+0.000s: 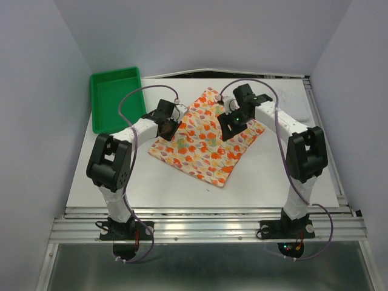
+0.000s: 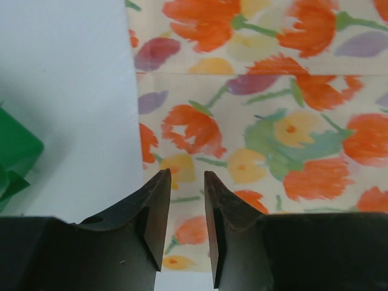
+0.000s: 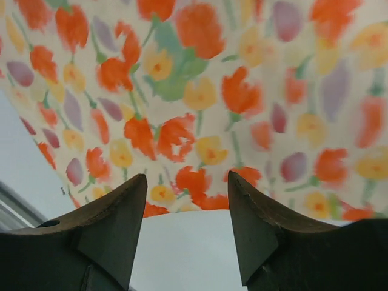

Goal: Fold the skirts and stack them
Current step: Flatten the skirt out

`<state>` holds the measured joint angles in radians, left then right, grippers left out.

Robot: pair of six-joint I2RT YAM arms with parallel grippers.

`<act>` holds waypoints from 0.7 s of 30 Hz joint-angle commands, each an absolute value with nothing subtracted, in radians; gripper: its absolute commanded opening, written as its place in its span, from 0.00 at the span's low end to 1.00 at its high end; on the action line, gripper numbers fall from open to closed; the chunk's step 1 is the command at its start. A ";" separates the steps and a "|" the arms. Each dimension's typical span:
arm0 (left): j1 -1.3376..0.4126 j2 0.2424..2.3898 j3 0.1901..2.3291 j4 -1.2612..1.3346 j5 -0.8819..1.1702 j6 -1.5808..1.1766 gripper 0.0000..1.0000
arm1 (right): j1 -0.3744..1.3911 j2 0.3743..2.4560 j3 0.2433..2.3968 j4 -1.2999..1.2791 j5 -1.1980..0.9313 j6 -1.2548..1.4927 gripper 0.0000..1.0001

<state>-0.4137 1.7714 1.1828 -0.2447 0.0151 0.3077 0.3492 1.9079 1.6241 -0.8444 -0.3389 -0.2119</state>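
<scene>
Jaws and skirt position

Left jaws: narrow gap, nothing gripped, poised above the left edge of the printed skirt (image 1: 203, 145). Right jaws: wide apart, empty, over the skirt's upper right part. Skirt lies flat, diamond-wise, at frame centre on the white desk (image 1: 273, 176), between left arm (image 1: 136, 128) and right arm (image 1: 285, 124). Green tray (image 1: 115, 97) sits upper left, apart from it.

White desk (image 1: 254, 176), plain matte top, floral skirt (image 1: 206, 136) spread flat near the middle, turned diamond-wise, cream cloth printed with orange, red and yellow blooms, green tray (image 1: 115, 100) at far left corner, apart from the skirt
</scene>
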 commanded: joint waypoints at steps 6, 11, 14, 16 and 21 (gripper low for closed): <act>-0.391 1.873 1.282 -0.221 -0.170 0.391 0.40 | 0.353 2.000 1.476 -0.813 -0.284 -0.189 0.63; -0.391 1.881 1.174 -0.239 -0.164 0.458 0.39 | 0.353 2.013 1.463 -0.798 -0.203 -0.202 0.70; -0.391 1.867 1.125 -0.247 -0.155 0.479 0.37 | 0.353 2.011 1.477 -0.798 -0.161 -0.204 0.74; -0.406 1.797 1.028 -0.273 -0.060 0.492 0.36 | 0.353 1.988 1.506 -0.802 -0.138 -0.212 0.77; -0.472 1.671 0.907 -0.311 -0.008 0.479 0.34 | 0.344 1.953 1.545 -0.822 -0.141 -0.233 0.78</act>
<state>-0.4137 1.7588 1.0237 -0.1749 -0.0937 0.4751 0.3565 2.0106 1.4918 -0.8295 -0.1898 -0.2024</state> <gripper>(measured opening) 0.351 0.777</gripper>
